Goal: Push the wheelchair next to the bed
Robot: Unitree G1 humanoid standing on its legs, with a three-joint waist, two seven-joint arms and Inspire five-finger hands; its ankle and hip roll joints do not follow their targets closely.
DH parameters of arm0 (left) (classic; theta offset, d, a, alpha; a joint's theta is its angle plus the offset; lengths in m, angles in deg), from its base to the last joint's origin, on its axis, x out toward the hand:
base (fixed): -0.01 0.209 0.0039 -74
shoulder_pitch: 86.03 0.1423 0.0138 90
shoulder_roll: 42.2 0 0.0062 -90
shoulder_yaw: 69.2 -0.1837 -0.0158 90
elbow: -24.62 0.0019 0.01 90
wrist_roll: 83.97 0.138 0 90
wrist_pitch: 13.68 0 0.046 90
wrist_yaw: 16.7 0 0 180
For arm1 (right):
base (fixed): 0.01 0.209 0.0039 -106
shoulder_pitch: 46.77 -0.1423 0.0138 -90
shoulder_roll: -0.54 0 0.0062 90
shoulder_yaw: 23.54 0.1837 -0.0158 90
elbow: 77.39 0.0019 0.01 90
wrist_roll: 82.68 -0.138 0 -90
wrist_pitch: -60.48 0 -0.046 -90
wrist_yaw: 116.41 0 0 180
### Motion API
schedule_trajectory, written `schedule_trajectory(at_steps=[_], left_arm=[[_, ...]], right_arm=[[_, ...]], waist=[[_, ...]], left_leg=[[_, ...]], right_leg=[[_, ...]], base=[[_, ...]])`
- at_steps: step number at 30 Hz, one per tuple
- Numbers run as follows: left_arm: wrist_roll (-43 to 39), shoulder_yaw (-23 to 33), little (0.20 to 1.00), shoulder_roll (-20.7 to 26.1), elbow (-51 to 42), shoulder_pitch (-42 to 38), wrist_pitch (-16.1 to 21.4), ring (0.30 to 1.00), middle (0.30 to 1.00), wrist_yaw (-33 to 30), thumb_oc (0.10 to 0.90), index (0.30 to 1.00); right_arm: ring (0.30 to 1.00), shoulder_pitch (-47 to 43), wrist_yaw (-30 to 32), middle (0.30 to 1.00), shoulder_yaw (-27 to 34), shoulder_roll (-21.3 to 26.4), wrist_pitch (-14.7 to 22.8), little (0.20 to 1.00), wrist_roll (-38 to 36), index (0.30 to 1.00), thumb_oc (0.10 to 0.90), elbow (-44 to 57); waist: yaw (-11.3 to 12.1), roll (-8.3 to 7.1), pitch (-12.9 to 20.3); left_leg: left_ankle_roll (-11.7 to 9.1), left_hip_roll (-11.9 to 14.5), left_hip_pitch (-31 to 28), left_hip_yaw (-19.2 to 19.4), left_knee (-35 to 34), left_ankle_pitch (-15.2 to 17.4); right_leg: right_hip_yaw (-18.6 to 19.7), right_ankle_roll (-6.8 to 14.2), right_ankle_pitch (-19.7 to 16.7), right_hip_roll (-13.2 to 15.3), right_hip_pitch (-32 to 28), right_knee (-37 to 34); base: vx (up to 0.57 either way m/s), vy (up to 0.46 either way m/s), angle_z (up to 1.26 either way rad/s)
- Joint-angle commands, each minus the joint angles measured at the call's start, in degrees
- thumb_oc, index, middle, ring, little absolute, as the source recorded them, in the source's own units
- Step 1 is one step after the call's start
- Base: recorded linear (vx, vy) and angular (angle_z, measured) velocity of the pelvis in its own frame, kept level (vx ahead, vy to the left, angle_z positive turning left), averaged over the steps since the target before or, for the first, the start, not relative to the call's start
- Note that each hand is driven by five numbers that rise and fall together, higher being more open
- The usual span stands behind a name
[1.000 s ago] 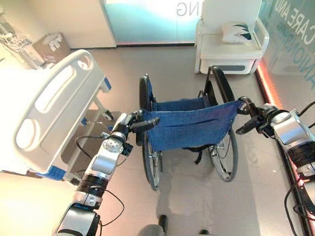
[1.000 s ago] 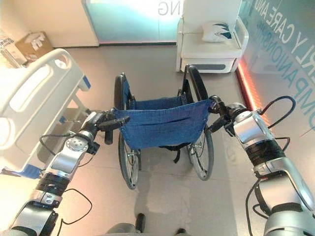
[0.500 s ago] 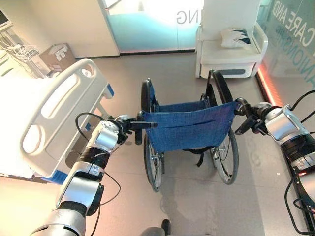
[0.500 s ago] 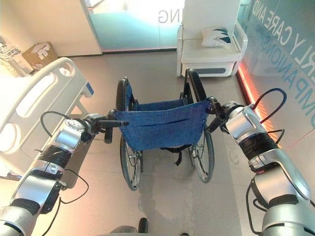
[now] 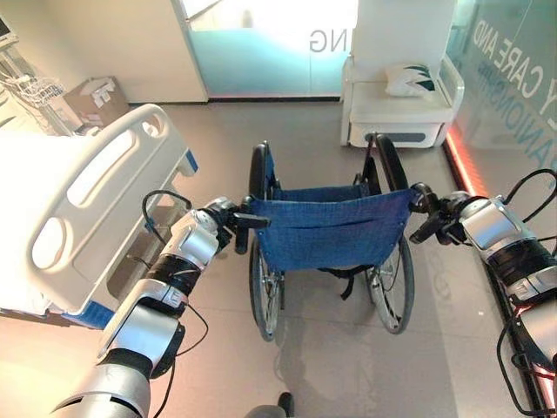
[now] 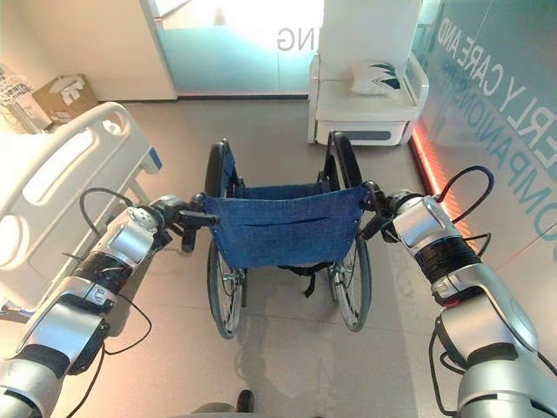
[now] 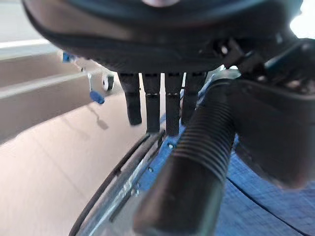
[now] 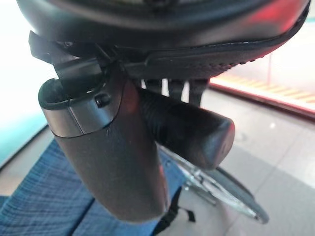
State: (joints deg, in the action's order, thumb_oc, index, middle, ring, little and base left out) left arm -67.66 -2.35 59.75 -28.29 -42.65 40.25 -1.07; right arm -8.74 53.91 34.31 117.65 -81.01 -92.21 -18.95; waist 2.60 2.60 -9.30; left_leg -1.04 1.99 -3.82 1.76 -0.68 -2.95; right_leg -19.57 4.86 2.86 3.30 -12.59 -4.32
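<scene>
The wheelchair point(image 5: 326, 244) stands mid-floor, facing 12 o'clock, its long axis roughly parallel to the bed point(image 5: 83, 200) at 9 o'clock, a gap apart. Your left hand point(image 5: 228, 222) starts to close at the left handle point(image 7: 197, 162); your right hand point(image 5: 435, 222) starts to close at the right handle point(image 8: 189, 130). To close that gap you likely steer toward 10 o'clock.

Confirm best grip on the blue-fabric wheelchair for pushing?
Grip the two black ribbed push handles behind the blue fabric backrest, coming from the rear. They stick back toward the robot, one per side; the left hand and right hand sit there.
</scene>
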Motion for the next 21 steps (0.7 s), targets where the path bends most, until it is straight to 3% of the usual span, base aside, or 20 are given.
schedule_trajectory(at_steps=[1,5,10,15,21], left_arm=[[7.33,-3.79,0.3,9.77,9.12,8.72,-5.09,0.3,0.3,-2.15,0.4,0.3],[5.72,-4.81,0.3,8.51,8.31,7.34,-4.11,0.3,0.3,-4.05,0.4,0.3],[5.79,-5.89,0.3,6.65,7.18,7.05,-3.82,0.3,0.3,-4.59,0.4,0.3],[6.18,-6.66,0.3,5.54,6.75,6.77,-3.09,0.3,0.3,-4.53,0.4,0.3],[5.72,-6.83,0.3,4.46,5.81,7.68,-1.38,0.3,0.3,-5.89,0.4,0.3]], right_arm=[[0.3,-8.33,1.9,0.3,-0.48,-2.26,2.17,0.3,-0.17,0.3,0.4,0.77],[0.3,-8.4,3.71,0.3,-0.32,-3.05,3.03,0.3,-1.27,0.3,0.4,0.37],[0.3,-8.41,10.28,0.3,0.58,-3.76,6.3,0.3,-5.93,0.3,0.4,0.87],[0.3,-9.59,15.4,0.3,1.96,-3.89,9.72,0.3,-5.53,0.3,0.4,2.67],[0.3,-10.54,17.48,0.3,2.48,-3.5,14.0,0.3,-4.26,0.3,0.4,5.63]], waist=[[4.62,-4.8,-1.99],[4.29,-4.94,-2.35],[3.99,-4.89,-2.64],[3.8,-4.82,-2.73],[3.59,-4.78,-2.55]], left_leg=[[2.97,-4.93,1.56,0.68,2.76,3.83],[3.03,-5.03,1.45,0.7,2.77,3.92],[3.06,-4.98,1.2,0.81,2.63,3.91],[3.06,-5.02,1.05,0.97,2.74,4.11],[3.08,-5.11,0.82,1.14,2.76,4.33]], right_leg=[[2.12,-1.56,-0.16,0.33,6.05,7.54],[2.43,-1.62,-0.33,0.18,6.12,7.5],[2.75,-1.68,-0.41,-0.01,6.1,7.48],[2.94,-1.8,-0.41,-0.11,5.89,7.23],[3.14,-1.78,-0.33,-0.09,5.75,7.11]], base=[[0.0,-0.008,0.04],[0.0,0.0,0.0],[0.0,0.0,0.0],[0.0,0.0,0.0],[0.0,0.0,0.0]])
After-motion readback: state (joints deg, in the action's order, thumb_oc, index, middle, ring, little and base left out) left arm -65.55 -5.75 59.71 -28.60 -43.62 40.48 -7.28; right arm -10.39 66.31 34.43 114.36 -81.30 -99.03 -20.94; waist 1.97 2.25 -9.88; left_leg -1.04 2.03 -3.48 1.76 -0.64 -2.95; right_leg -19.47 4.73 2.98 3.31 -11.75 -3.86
